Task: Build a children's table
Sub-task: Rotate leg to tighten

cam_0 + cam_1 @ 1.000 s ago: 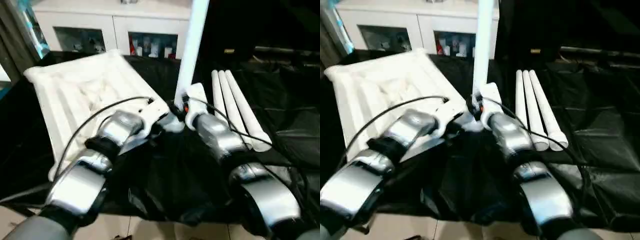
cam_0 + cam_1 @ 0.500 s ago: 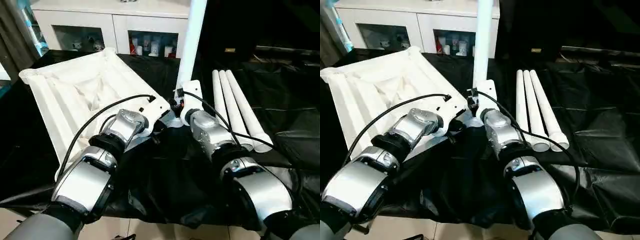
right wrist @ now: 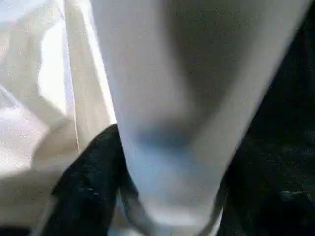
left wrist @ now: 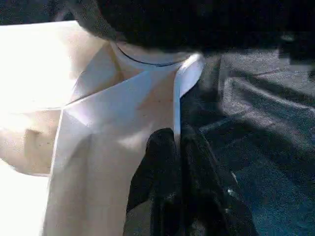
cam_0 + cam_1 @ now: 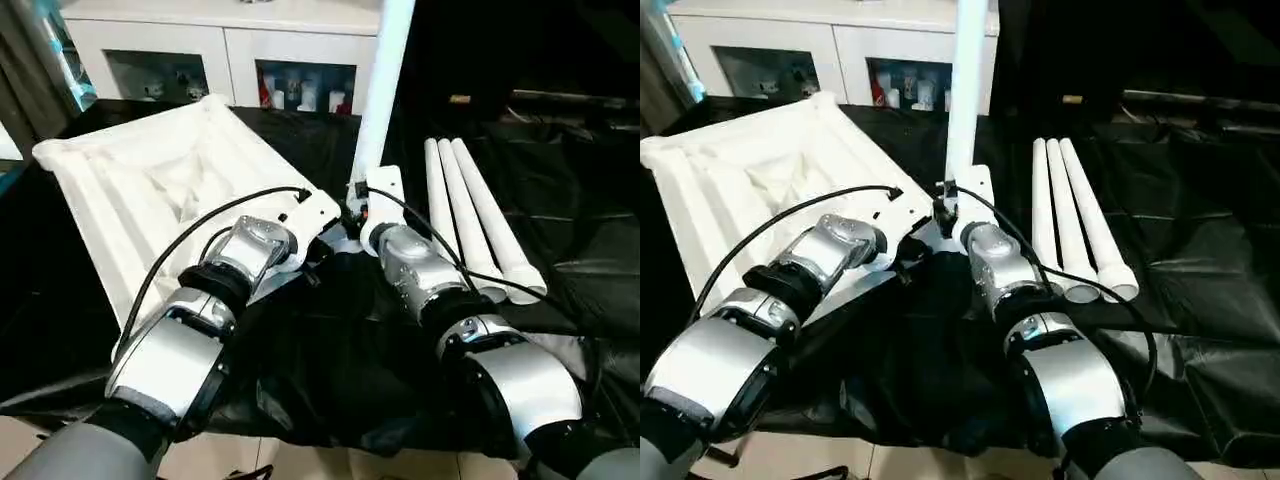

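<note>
My left gripper [image 4: 178, 147] is clamped on the upturned tabletop's [image 5: 150, 190] rim. My right gripper [image 3: 167, 162] straddles an upright leg [image 5: 382, 90]; whether it's gripped, I cannot tell. Three legs [image 5: 478, 215] lie alongside.

light: dim room, black cloth [image 5: 330, 350] swallows detail | glare: tabletop [image 4: 29, 64] overexposed | blur: wrist views soft

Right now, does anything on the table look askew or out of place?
Only the tabletop: it lies ribbed side up and skewed to the table's edge. One leg stands at its near corner; three spare legs lie neatly side by side.
</note>
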